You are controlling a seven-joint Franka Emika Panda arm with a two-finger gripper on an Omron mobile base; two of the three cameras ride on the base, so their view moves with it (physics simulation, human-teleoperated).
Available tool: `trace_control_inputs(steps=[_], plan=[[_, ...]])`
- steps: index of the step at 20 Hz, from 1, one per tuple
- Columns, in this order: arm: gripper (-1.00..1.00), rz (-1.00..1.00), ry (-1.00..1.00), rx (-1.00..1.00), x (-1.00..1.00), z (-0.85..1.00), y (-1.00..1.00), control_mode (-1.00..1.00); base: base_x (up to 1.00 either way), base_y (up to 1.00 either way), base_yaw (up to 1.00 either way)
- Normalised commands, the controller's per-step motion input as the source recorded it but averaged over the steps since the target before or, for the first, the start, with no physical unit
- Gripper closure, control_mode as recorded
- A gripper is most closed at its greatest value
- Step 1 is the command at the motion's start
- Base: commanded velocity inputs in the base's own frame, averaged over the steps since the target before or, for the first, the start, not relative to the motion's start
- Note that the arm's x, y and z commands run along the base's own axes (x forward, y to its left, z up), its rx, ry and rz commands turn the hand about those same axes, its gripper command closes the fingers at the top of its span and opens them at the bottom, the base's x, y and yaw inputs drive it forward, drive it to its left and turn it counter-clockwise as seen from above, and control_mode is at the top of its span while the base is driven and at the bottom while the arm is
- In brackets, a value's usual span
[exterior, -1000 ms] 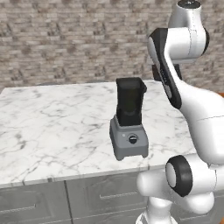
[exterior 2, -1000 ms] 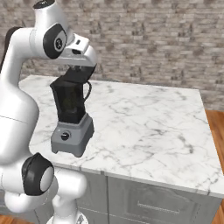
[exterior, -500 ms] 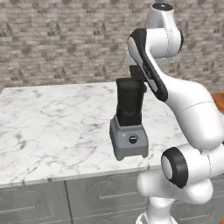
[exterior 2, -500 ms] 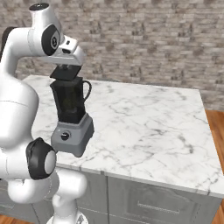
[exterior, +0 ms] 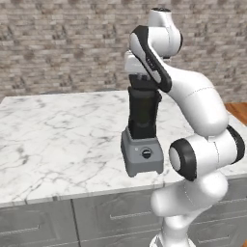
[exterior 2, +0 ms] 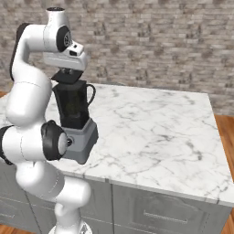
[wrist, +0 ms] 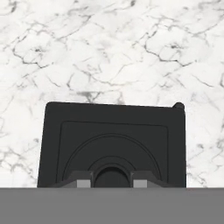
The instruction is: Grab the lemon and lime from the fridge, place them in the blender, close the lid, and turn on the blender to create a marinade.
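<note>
The blender (exterior: 142,140) is standing as the lone obstacle near the tabletop (exterior: 53,140) front edge, leaving marble lying open on either side of it.

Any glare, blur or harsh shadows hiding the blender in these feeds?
Left base view: flat even light, blender sharp. Right base view: jar faintly see-through, no glare. Hand view: lid crisp, matte black; gripper fingertips partly cropped at the bottom.

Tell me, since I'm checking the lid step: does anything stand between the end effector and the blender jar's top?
Only the black lid does. In the hand view the end effector sits right over the black lid, its fingers astride the lid's centre knob. From the base views it hangs directly above the blender on the marble counter.
</note>
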Motion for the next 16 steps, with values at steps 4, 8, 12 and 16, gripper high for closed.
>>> trace_control_inputs(steps=[4, 8, 12, 16], plan=[[1.00, 0.05, 0.08, 0.00, 0.03, -0.21, 0.11, -1.00, 0.00, 0.00, 0.00], [1.00, 0.00, -0.02, -0.04, -0.12, -0.25, 0.00, -1.00, 0.00, 0.00, 0.00], [1.00, 0.00, -0.11, -0.03, -0.11, -0.17, 0.00, -1.00, 0.00, 0.00, 0.00], [1.00, 0.00, -0.13, -0.02, -0.21, -0.21, 0.00, -1.00, 0.00, 0.00, 0.00]])
